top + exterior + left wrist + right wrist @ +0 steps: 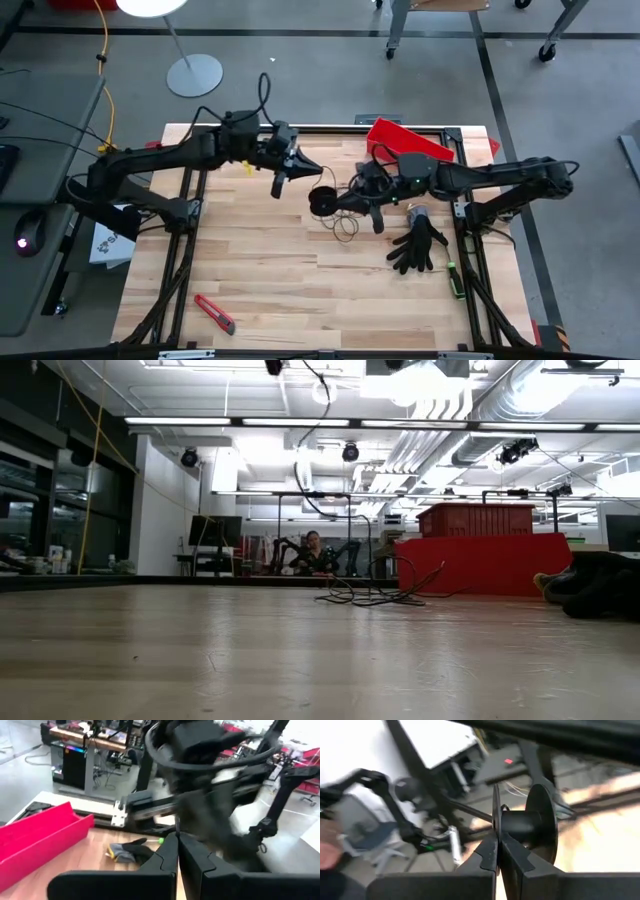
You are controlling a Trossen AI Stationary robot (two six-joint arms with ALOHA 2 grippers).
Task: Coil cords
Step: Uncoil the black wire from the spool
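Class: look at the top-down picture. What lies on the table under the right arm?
Loops of thin cord lie loose below the right claw, beside the spool. The arm covers part of the tangle.

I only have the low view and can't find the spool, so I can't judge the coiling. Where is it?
Observer: The spool is mid-table, apparently held up, at the tip of the right gripper, whose jaws look closed on its flange.
Operator: And the left arm?
Observer: The left gripper points toward the spool from the other side, jaws together.
Operator: How much cord is loose?
Observer: A few loops of the cord lie on the table beside the spool, toward the black glove.
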